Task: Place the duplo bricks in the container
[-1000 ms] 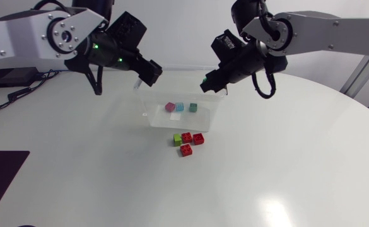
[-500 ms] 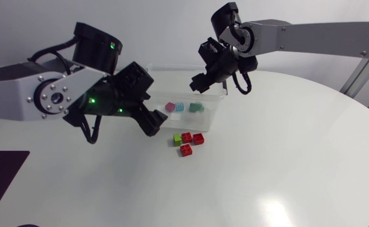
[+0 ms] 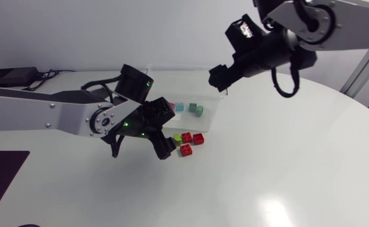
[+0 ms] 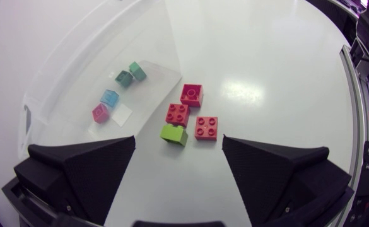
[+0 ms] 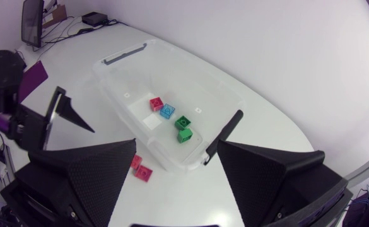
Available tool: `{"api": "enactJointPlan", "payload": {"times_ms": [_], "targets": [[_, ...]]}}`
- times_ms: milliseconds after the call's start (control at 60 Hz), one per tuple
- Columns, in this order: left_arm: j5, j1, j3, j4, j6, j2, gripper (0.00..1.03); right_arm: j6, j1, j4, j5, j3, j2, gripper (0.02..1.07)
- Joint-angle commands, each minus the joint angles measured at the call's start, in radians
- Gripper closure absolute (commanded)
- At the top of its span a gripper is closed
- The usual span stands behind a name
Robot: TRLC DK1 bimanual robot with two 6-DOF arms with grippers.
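A clear container [image 3: 209, 104] holds a pink brick [image 3: 170, 106], a blue one [image 3: 179, 107] and two green ones [image 3: 196, 109]. On the table just in front of it lie a lime brick [image 3: 177, 138] and three red bricks [image 3: 187, 137] [image 3: 198, 139] [image 3: 185, 149]. My left gripper [image 3: 166, 146] hangs open low beside them. In the left wrist view the lime brick [image 4: 173, 133] and red bricks [image 4: 206, 127] lie ahead of the open gripper [image 4: 178, 173]. My right gripper [image 3: 217, 78] is open and empty, high over the container's right end [image 5: 140, 82].
A black handle strip [image 5: 223, 133] lies along the container's rim [image 4: 77, 69] at its right end. A dark mat [image 3: 1, 176] sits at the table's left front edge. White tabletop [image 3: 279, 164] stretches to the right of the bricks.
My right gripper opened, a second green brick now lies in the container, and that arm rose and drew back right. My left arm swung down from above the container to the loose bricks.
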Motion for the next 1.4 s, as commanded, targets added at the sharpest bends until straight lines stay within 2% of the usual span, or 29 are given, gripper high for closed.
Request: {"api": "enactJointPlan", "payload": {"times_ms": [0, 300, 567, 950, 1183, 1300, 1383], "targets": [[0.004, -0.005, -0.004, 0.027, 0.035, 0.061, 0.06, 0.023, 0.009, 0.011, -0.019, -0.116, -0.085, 0.12], [0.004, 0.001, 0.02, 0.125, 0.067, 0.185, 0.06, 0.026, 0.032, 0.05, -0.055, -0.366, -0.269, 0.12], [0.004, 0.026, 0.059, 0.181, 0.101, 0.25, 0.06, 0.025, 0.035, 0.088, -0.094, -0.499, -0.332, 0.12], [0.004, 0.04, 0.099, 0.205, 0.144, 0.313, 0.06, -0.006, 0.098, 0.122, -0.094, -0.59, -0.315, 0.12], [0.006, 0.05, 0.12, 0.204, 0.168, 0.337, 0.07, -0.011, 0.113, 0.178, -0.069, -0.607, -0.223, 0.12], [0.024, 0.05, 0.137, 0.191, 0.176, 0.356, 0.13, -0.003, 0.144, 0.218, -0.048, -0.604, -0.154, 0.12], [0.046, 0.05, 0.152, 0.171, 0.179, 0.366, 0.21, 0.012, 0.179, 0.243, -0.029, -0.593, -0.098, 0.13]]}}
